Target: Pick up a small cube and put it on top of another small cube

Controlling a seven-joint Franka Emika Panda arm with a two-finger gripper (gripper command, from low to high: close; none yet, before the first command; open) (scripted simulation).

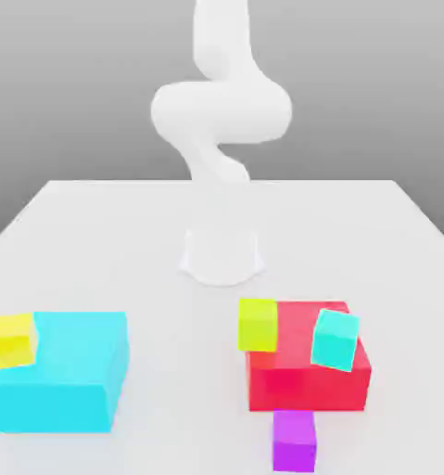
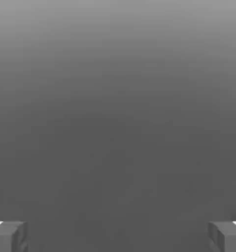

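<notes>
Pale tabletop (image 1: 183,371), blocks on it; grey gradient backdrop (image 1: 95,93); tool (image 2: 118,237) spread wide.

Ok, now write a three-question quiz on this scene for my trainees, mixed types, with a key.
1. True or false: the purple cube rests on top of the red block.
2. Multiple choice: which small cube is at the cyan block? A) lime, B) yellow, C) teal.
3. Fill in: the gripper has its fingers ____.

Key: 1 false; 2 B; 3 open
</notes>
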